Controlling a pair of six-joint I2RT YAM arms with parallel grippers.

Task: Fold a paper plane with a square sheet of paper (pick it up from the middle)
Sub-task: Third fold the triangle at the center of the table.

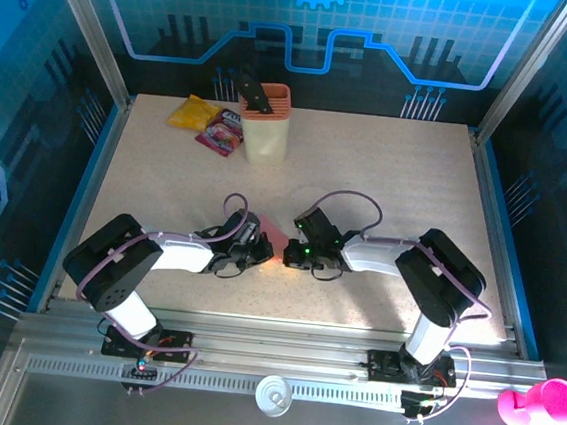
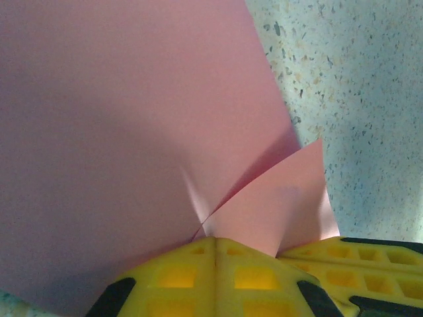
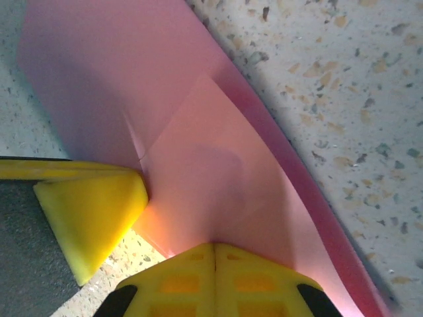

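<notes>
The square sheet of paper (image 1: 274,238) is pink-red and lies at the table's middle, between my two grippers. In the left wrist view the sheet (image 2: 119,132) has a lighter flap folded up at the right. My left gripper (image 2: 215,243) has its yellow jaws pressed together, with the sheet's creases running into the tips. In the right wrist view the sheet (image 3: 211,172) rises off the table into my right gripper (image 3: 215,247), which is shut on it too. The left gripper's yellow finger (image 3: 89,214) sits close at the left. The paper plane is still being folded.
At the back of the speckled table (image 1: 397,183) stands a peach holder (image 1: 266,122) with a dark tool in it. A yellow packet (image 1: 194,113) and a purple-pink packet (image 1: 221,132) lie to its left. Metal rails border the table at the front.
</notes>
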